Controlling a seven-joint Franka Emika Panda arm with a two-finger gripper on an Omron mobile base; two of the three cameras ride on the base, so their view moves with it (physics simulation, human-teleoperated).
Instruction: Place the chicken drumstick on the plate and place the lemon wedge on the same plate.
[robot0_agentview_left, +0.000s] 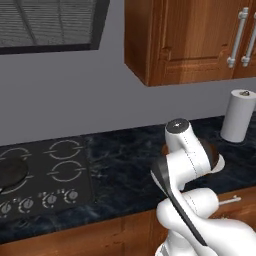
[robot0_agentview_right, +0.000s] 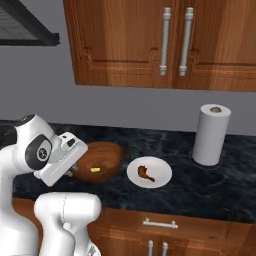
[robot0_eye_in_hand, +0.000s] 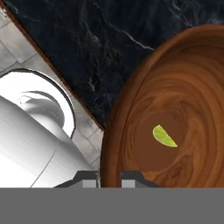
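fingers (robot0_eye_in_hand: 109, 177) closed on the brown bowl's (robot0_eye_in_hand: 175, 87) near rim, lemon wedge (robot0_eye_in_hand: 164, 136) just ahead inside; chicken drumstick (robot0_agentview_right: 146, 173) already rests on the plate (robot0_agentview_right: 162, 179) beyond.

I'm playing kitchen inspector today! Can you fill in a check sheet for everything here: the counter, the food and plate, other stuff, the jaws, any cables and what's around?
Surface: dark marbled counter, with a stovetop set into it.
Job's things: chicken drumstick lies on the white plate; lemon wedge sits inside the brown bowl, not yet on the plate.
Clutter: paper towel roll stands upright on the counter, on the far side of the plate from the bowl.
Grippers: gripper has its jaws closed on the bowl's rim.
Cables: nothing seen.
Surroundings: wooden wall cabinets with metal handles above, range hood, drawers below the counter.
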